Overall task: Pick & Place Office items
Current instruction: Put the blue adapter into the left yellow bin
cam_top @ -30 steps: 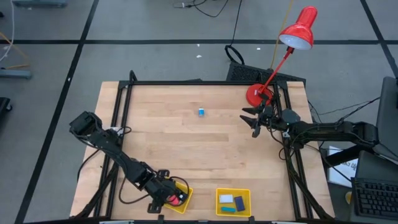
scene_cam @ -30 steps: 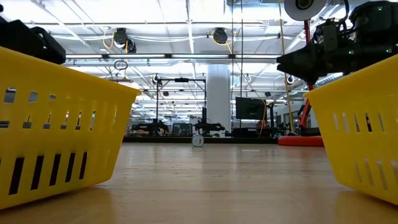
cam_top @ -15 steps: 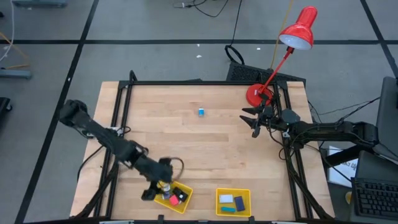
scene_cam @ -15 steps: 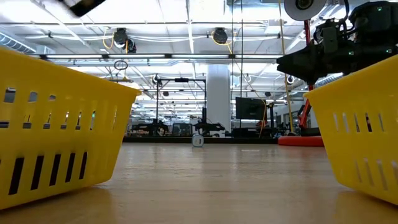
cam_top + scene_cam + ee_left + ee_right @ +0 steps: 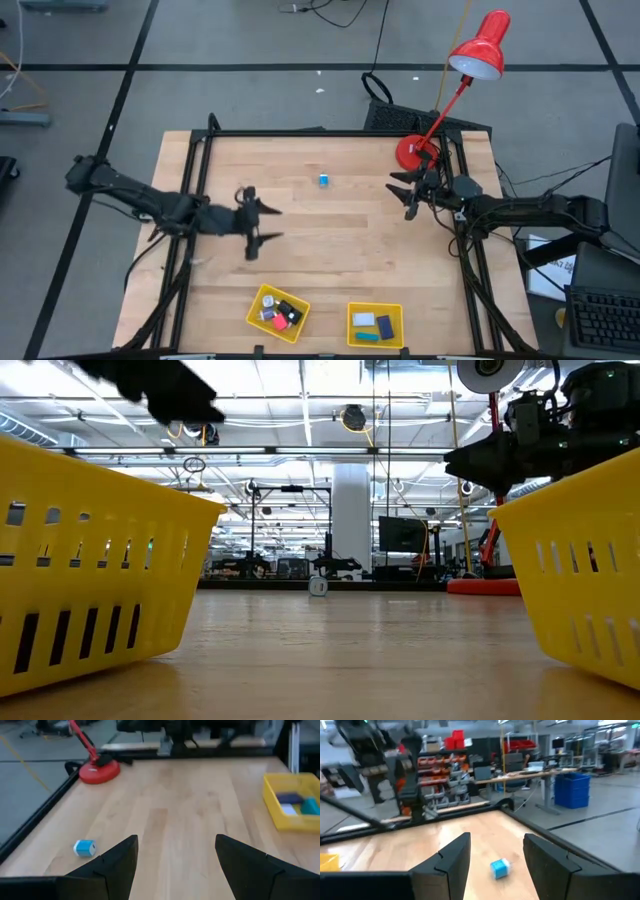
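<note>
A light blue office item (image 5: pixel 324 180) lies alone on the wooden table near its far middle; it also shows in the low view (image 5: pixel 318 586) and both wrist views (image 5: pixel 84 848) (image 5: pixel 500 868). My left gripper (image 5: pixel 272 223) hovers open and empty over the table's left-centre, pointing toward the right edge. The blue item lies beyond its fingers, off to one side. My right gripper (image 5: pixel 405 195) waits open and empty at the right side, beside the lamp base. Black, pink-red and white items lie in the left yellow tray (image 5: pixel 262 298). Blue, teal and white ones lie in the right yellow tray (image 5: pixel 354 312).
A red desk lamp stands with its base (image 5: pixel 412 152) at the table's far right corner, close to my right gripper. A black frame rail (image 5: pixel 300 133) runs along the table's edges. The two yellow trays sit at the near edge; bare wood lies between them and the blue item.
My left gripper has risen out of the left yellow tray and swung toward the table's far edge, to the left-centre. It has tipped from pointing down to nearly level, toward the right edge. The items stay in the tray.
</note>
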You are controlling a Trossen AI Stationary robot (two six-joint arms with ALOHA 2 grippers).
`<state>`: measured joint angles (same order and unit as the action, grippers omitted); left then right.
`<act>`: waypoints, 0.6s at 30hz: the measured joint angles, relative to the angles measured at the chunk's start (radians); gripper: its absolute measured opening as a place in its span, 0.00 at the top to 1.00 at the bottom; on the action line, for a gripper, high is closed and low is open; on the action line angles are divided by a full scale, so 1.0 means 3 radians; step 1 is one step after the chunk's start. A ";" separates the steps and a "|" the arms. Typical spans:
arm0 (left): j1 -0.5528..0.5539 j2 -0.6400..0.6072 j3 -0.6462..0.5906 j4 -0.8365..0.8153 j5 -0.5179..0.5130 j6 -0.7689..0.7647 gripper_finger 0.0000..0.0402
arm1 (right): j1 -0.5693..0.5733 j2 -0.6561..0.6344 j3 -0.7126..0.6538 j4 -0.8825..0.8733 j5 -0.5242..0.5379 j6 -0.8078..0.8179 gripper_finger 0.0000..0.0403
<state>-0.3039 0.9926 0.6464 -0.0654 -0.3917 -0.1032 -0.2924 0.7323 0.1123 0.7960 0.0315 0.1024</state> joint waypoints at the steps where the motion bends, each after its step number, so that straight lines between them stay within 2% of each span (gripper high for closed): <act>1: 0.0111 -0.0057 -0.0170 0.0242 0.0127 0.0030 0.33 | -0.0002 0.0022 0.0002 0.0016 0.0006 0.0038 0.58; 6: 0.0620 -0.0171 -0.0736 0.1028 0.0930 0.0189 0.33 | 0.0000 0.0258 0.0003 0.0081 -0.0005 0.0323 0.58; 11: 0.1084 -0.0176 -0.0858 0.1239 0.1736 0.0451 0.33 | 0.0000 0.0693 0.0003 0.0295 0.0084 0.0497 0.58; 18: 0.1697 -0.0166 -0.0888 0.1376 0.2243 0.0685 0.33 | 0.0071 0.1437 0.0312 0.0696 0.0189 0.0476 0.58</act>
<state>0.2051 0.9428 0.3800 0.3475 0.2811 0.1024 -0.2711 1.1634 0.2059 1.0047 0.0882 0.2452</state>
